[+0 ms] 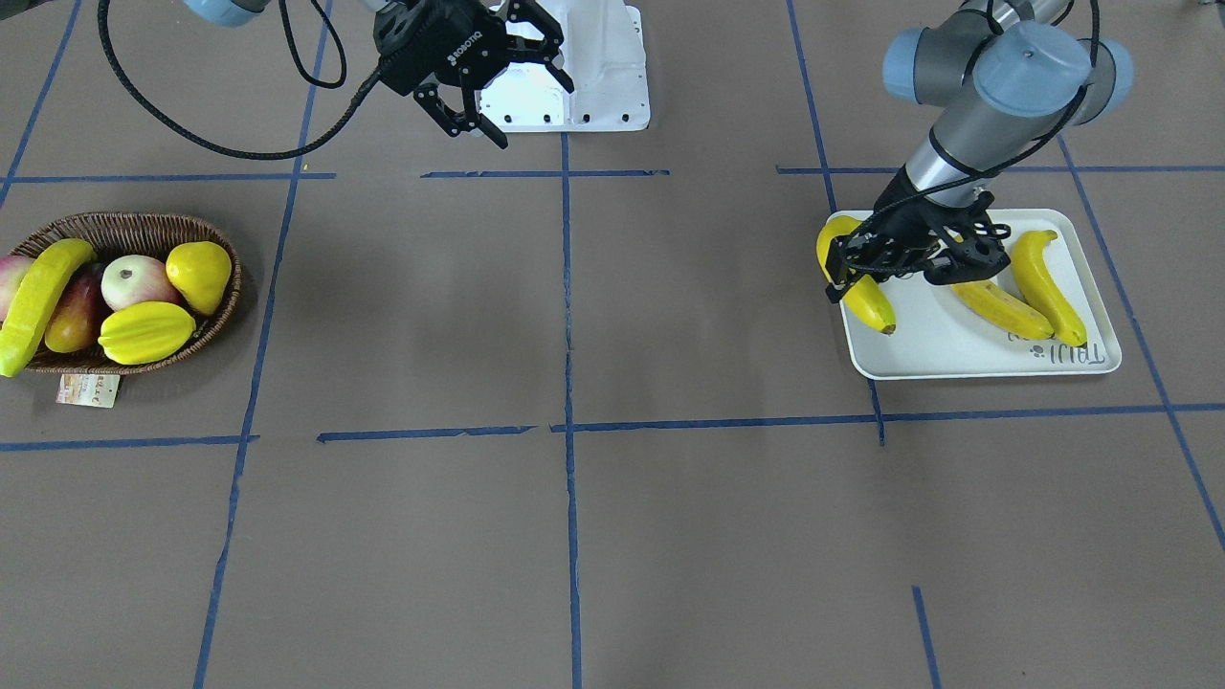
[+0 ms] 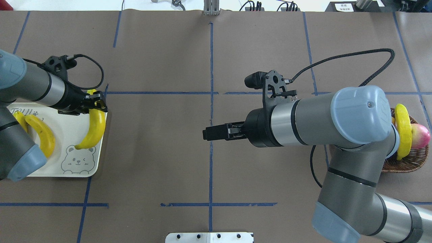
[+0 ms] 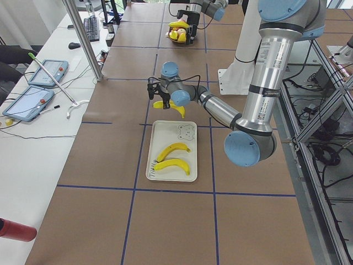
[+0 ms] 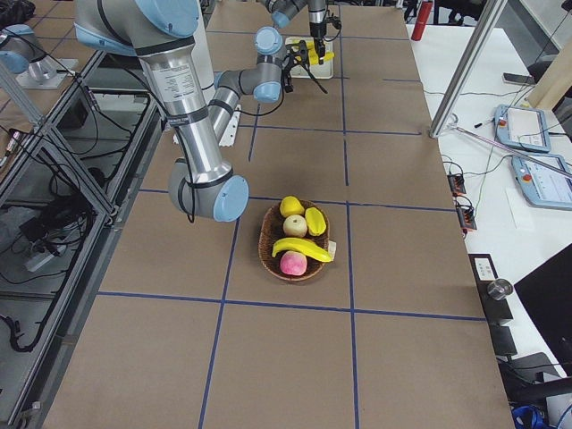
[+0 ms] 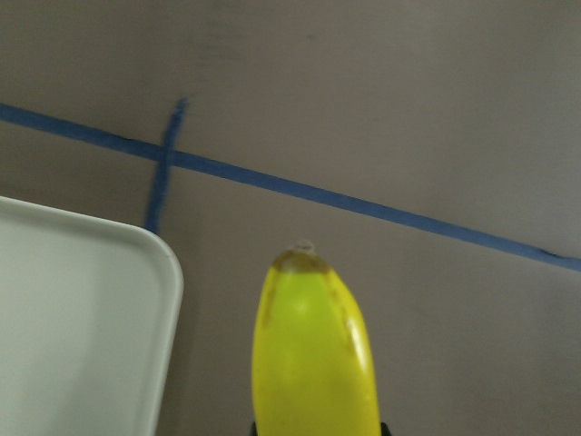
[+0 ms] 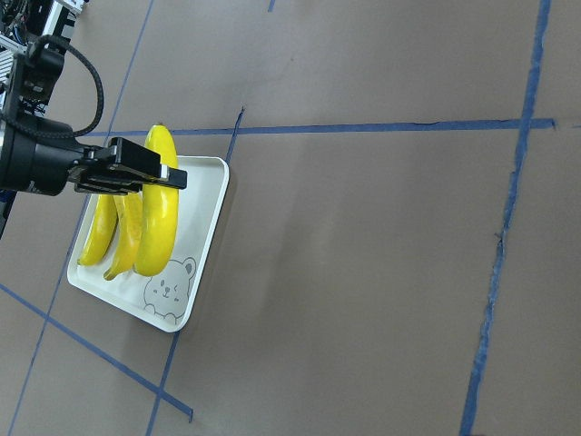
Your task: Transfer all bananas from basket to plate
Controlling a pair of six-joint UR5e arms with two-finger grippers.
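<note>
Brown table (image 1: 670,536) gridded with blue tape (image 1: 567,287).

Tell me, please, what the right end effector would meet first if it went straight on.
Likely the table, as the right end effector seems tilted down; if level, the banana held by the left end effector. Depth is unclear.

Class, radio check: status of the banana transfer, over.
Left tool shut on banana over plate edge. Right tool open, empty, mid-table. Two bananas on plate, last banana in basket. Nothing in the way.
</note>
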